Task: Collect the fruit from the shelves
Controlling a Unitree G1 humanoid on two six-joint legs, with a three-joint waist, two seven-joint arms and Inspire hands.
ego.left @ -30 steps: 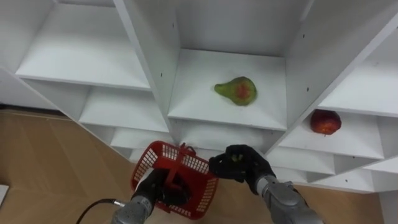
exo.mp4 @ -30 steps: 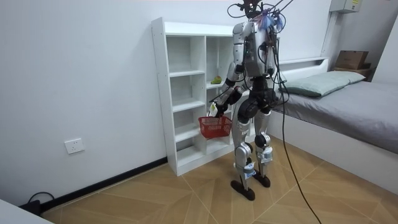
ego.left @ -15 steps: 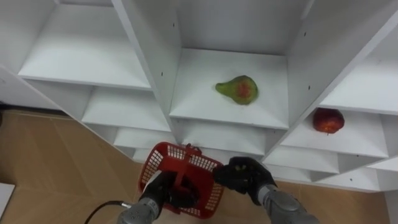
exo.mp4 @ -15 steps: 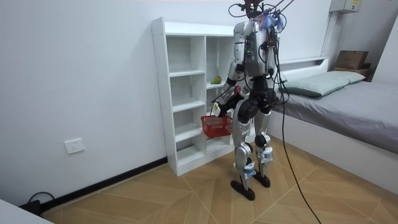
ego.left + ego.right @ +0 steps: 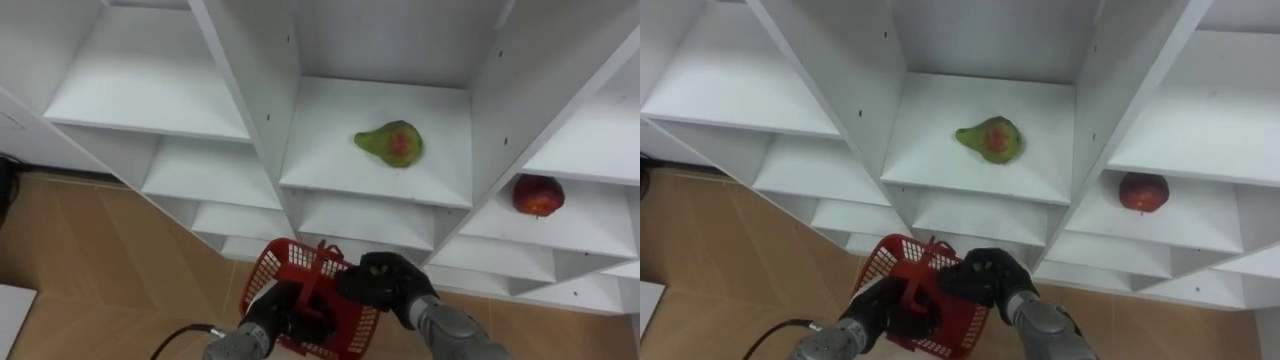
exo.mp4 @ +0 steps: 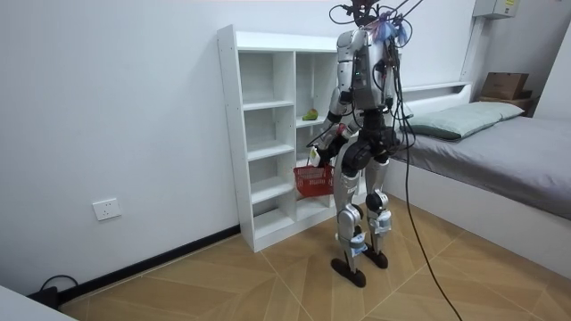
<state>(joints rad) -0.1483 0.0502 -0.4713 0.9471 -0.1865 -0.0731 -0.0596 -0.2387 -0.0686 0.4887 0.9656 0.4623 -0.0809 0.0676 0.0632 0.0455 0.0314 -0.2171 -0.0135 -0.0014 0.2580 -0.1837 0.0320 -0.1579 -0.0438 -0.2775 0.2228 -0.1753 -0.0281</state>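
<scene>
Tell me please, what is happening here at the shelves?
The robot stands at the white closet. Its left hand grips the handle of the red basket; its right hand, curled round a small greenish thing, is beside the rim. A pear and a red fruit lie on the shelves.

I face the white closet [image 5: 250,80], which stands on the wooden floor [image 5: 90,260]. On the board of its middle compartment lies a green pear [image 5: 391,142] with a red blush. In the compartment just to my right rests a red apple [image 5: 538,195].
</scene>
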